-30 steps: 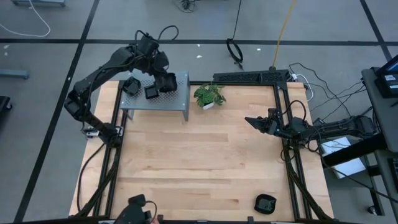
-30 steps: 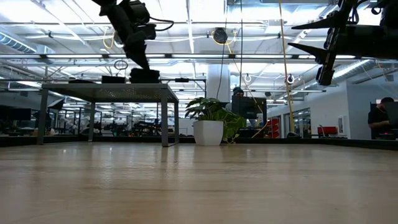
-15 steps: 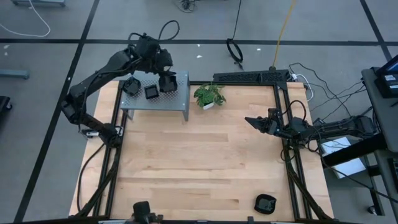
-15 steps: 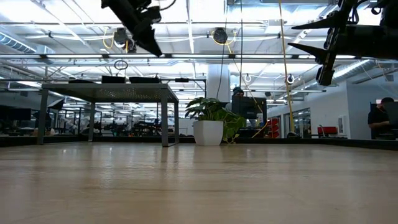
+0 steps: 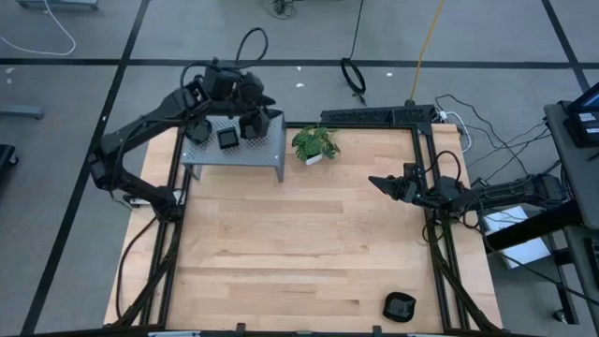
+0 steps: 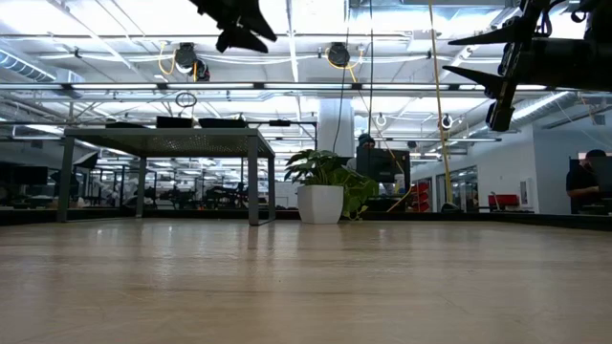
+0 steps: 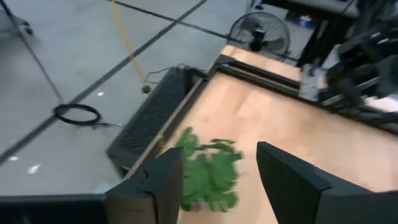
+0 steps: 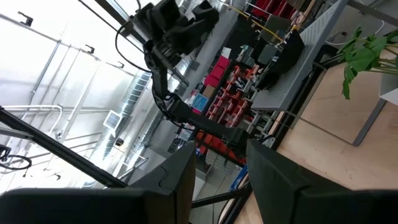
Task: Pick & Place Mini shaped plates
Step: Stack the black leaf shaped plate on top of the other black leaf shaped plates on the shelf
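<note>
Overhead view: left gripper (image 5: 257,101), fingers spread and empty, hangs above the grey shelf (image 5: 267,150) at 11 o'clock, where three mini shaped plates (image 5: 227,139) rest; a fourth plate (image 5: 400,305) lies at 5 o'clock. Left wrist view: parted fingers frame the plant (image 7: 208,174). Placement looks finished; next, fetching the fourth plate, perhaps by the right gripper (image 5: 386,185), open at 3 o'clock.

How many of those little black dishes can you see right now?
4 that I can make out: three on the small metal shelf, namely one in the middle, one beside it and one partly under the left arm; one at the table's near edge. More may be hidden.
</note>
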`<state>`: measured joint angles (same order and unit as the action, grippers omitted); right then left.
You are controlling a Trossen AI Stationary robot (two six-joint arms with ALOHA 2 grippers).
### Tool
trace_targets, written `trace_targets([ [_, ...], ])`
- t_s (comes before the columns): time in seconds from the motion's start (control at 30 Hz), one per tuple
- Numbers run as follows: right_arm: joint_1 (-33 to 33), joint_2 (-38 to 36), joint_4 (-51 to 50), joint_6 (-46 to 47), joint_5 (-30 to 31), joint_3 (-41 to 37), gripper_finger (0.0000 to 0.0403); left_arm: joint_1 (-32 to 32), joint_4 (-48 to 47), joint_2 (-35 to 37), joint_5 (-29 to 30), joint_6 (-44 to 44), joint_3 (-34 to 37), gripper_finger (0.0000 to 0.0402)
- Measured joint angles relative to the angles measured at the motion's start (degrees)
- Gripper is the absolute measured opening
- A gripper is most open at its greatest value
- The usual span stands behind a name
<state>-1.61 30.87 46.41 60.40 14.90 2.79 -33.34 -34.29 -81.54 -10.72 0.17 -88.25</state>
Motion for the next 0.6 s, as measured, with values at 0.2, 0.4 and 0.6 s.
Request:
trace_targets([
  [0.2, -0.02, 0.02, 0.0, 0.0, 0.0, 0.0, 0.013, 5.11, 0.04, -0.04, 0.0, -8.91, 0.0, 0.0187],
  [0.4, 0.0, 0.02, 0.0, 0.0, 0.0, 0.02, 0.013, 11.85, 2.3, -0.04, 0.05, -17.69, 0.0, 0.0185],
  [0.6, -0.01, 0.01, 0.0, 0.0, 0.0, 0.01, 0.013, 20.42, 11.38, -0.08, 0.22, -23.3, 0.0, 0.0186],
])
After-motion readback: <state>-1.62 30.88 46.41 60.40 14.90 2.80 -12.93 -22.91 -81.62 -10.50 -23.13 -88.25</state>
